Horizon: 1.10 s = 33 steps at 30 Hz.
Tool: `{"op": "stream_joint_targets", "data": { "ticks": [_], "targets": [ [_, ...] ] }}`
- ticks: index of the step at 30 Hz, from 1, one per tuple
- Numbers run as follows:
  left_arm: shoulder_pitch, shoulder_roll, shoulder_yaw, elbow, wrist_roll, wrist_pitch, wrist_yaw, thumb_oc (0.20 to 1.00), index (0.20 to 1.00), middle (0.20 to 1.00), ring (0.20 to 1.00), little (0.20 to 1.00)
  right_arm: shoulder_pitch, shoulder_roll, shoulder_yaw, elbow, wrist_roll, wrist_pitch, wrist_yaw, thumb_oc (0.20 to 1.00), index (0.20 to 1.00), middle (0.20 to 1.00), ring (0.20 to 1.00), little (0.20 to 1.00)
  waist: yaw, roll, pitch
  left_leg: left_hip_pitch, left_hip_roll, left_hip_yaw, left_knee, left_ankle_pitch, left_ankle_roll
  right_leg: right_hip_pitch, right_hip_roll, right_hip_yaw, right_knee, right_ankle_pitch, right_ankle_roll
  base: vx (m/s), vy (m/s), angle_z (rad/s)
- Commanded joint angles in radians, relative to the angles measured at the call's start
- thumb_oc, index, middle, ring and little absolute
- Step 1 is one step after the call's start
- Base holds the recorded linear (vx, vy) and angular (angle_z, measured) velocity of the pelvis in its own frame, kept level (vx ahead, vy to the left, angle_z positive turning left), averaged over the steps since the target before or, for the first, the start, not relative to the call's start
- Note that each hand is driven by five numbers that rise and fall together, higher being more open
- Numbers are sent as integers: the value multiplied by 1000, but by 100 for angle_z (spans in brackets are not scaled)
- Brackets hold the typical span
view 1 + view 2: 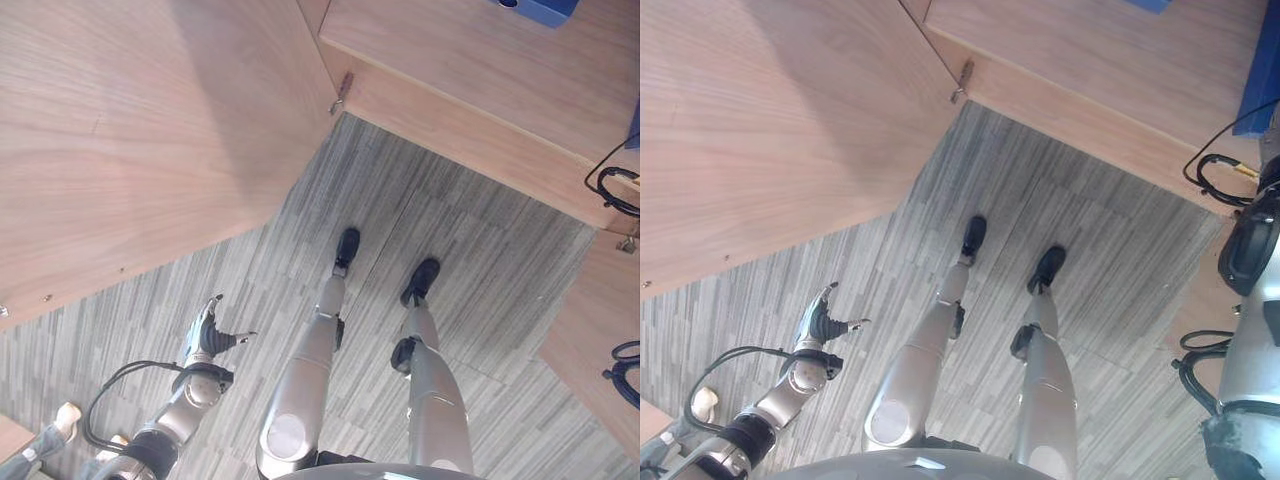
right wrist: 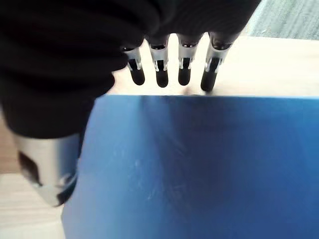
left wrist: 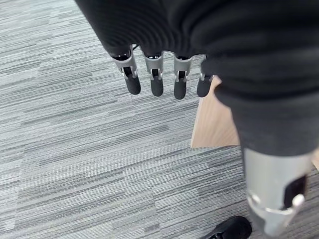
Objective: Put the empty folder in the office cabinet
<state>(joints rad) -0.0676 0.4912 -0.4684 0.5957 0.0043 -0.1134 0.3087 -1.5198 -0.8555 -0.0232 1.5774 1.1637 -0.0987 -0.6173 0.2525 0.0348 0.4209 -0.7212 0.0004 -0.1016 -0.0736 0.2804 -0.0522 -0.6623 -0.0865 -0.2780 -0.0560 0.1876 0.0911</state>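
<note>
The blue folder point(image 2: 199, 164) lies right under my right hand point(image 2: 65, 55), its flat face close in the right wrist view. The fingers point(image 2: 162, 74) are straight and reach just to the folder's far edge, with light wood beyond; the thumb sits beside its side edge. From the head, a strip of the folder point(image 1: 1255, 70) shows at the far right above a wooden cabinet surface point(image 1: 1090, 60). My left hand point(image 1: 208, 335) hangs low on the left over the grey carpet, fingers straight and holding nothing.
A large open wooden cabinet door point(image 1: 140, 150) spreads across the left, hinged at its corner point(image 1: 340, 95). Another small blue object point(image 1: 540, 8) lies on the top surface. Black cables point(image 1: 615, 190) coil at the right. A person's light shoe point(image 1: 65, 418) stands at the lower left.
</note>
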Motion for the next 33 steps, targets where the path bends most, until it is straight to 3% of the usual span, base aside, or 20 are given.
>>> {"op": "stream_joint_targets", "data": {
  "ticks": [1, 2, 7, 8, 9, 11, 12, 14, 15, 18, 21, 28, 29, 30, 33],
  "targets": [
    [95, 61, 29, -7, -16, 9, -12, 1000, 1000, 1000, 1000, 1000, 36, -95, 133, -3, -45, 33, 37, 1000, 1000, 1000, 1000, 1000, 29, -28, -26, 48, 49, -20, -14, -175, -86, 38, -20, -35, -31, -93, 84, 0, 0, 0],
    [98, 61, 29, -8, -16, 9, -13, 1000, 1000, 1000, 1000, 1000, 35, -95, 135, -1, -45, 34, 38, 1000, 1000, 1000, 1000, 1000, 30, -27, -19, 41, 46, -11, -14, -156, -83, 31, -24, -50, -31, -75, 79, 0, 0, 0],
    [107, 61, 34, -19, -33, 14, -20, 1000, 1000, 1000, 1000, 1000, 24, -107, 140, -1, -44, 29, 42, 1000, 1000, 1000, 1000, 1000, 39, -27, -21, 52, 50, -24, -14, -179, -88, 44, -21, -38, -31, -98, 86, 16, -1, -1],
    [108, 61, 34, -20, -33, 14, -20, 1000, 1000, 1000, 1000, 1000, 25, -107, 140, -1, -44, 29, 42, 1000, 1000, 1000, 1000, 1000, 40, -26, -13, 45, 45, -15, -14, -157, -85, 36, -26, -53, -31, -77, 80, 0, 0, 0],
    [109, 61, 37, -22, -37, 12, -19, 1000, 1000, 1000, 1000, 1000, 26, -106, 138, -11, -38, 20, 45, 1000, 1000, 1000, 1000, 1000, 41, -26, -20, 53, 49, -24, -14, -179, -88, 46, -21, -39, -31, -99, 86, 0, 0, 0],
    [111, 60, 37, -22, -43, 12, -17, 1000, 1000, 1000, 1000, 1000, 30, -106, 133, -17, -32, 11, 42, 1000, 1000, 1000, 1000, 1000, 43, -25, -11, 45, 44, -16, -14, -156, -86, 37, -27, -55, -31, -78, 81, 0, 0, 0],
    [110, 59, 37, -21, -47, 14, -15, 1000, 1000, 1000, 1000, 1000, 28, -107, 131, -17, -27, 5, 41, 1000, 1000, 1000, 1000, 1000, 44, -26, -17, 51, 48, -26, -14, -178, -90, 45, -22, -41, -31, -100, 87, 0, 0, 0],
    [107, 58, 33, -19, -50, 15, -13, 1000, 1000, 1000, 1000, 1000, 28, -109, 124, -9, -23, 4, 37, 1000, 1000, 1000, 1000, 1000, 46, -25, -8, 42, 42, -19, -14, -155, -87, 36, -27, -56, -31, -79, 81, 0, 0, 0],
    [105, 56, 31, -18, -50, 16, -13, 1000, 1000, 1000, 1000, 1000, 26, -110, 121, -6, -21, 2, 33, 1000, 1000, 1000, 1000, 1000, 45, -26, -15, 50, 46, -28, -14, -178, -90, 45, -22, -42, -31, -100, 87, 0, 0, 0],
    [102, 57, 26, -21, -50, 19, -12, 1000, 1000, 1000, 1000, 1000, 23, -103, 110, -7, -3, -9, 22, 1000, 1000, 1000, 1000, 1000, 49, -25, -4, 40, 40, -20, -14, -154, -86, 34, -27, -57, -31, -78, 82, -4, 7, 1],
    [99, 57, 28, -24, -56, 21, -15, 1000, 1000, 1000, 1000, 1000, 23, -89, 104, -21, 8, -19, 24, 1000, 1000, 1000, 1000, 1000, 49, -24, -9, 45, 45, -28, -14, -171, -89, 40, -24, -43, -31, -95, 88, 23, -6, 0],
    [102, 54, 33, -32, -87, 11, -21, 1000, 1000, 1000, 1000, 1000, 27, -62, 122, -84, 2, -46, 74, 1000, 1000, 1000, 1000, 1000, 59, -22, 4, 39, 43, -19, -14, -152, -89, 33, -29, -58, -31, -78, 82, -16, 6, 0],
    [101, 55, 33, -34, -89, 10, -23, 1000, 1000, 1000, 1000, 1000, 26, -62, 125, -92, 0, -50, 82, 1000, 1000, 1000, 1000, 1000, 58, -23, -2, 45, 47, -28, -14, -171, -92, 40, -25, -44, -31, -96, 87, -82, 26, 0],
    [104, 56, 32, -35, -92, 8, -25, 1000, 1000, 1000, 1000, 1000, 29, -60, 127, -101, 2, -55, 94, 1000, 1000, 1000, 1000, 1000, 62, -21, 5, 39, 44, -19, -14, -151, -89, 33, -29, -58, -31, -77, 82, 74, -45, 1],
    [101, 68, 33, -47, -90, 5, -38, 1000, 1000, 1000, 1000, 1000, 20, -63, 148, -120, 0, -50, 137, 1000, 1000, 1000, 1000, 1000, 72, -23, -2, 48, 50, -29, -14, -173, -95, 42, -23, -45, -31, -100, 87, 20, -31, 0]
  ]
}}
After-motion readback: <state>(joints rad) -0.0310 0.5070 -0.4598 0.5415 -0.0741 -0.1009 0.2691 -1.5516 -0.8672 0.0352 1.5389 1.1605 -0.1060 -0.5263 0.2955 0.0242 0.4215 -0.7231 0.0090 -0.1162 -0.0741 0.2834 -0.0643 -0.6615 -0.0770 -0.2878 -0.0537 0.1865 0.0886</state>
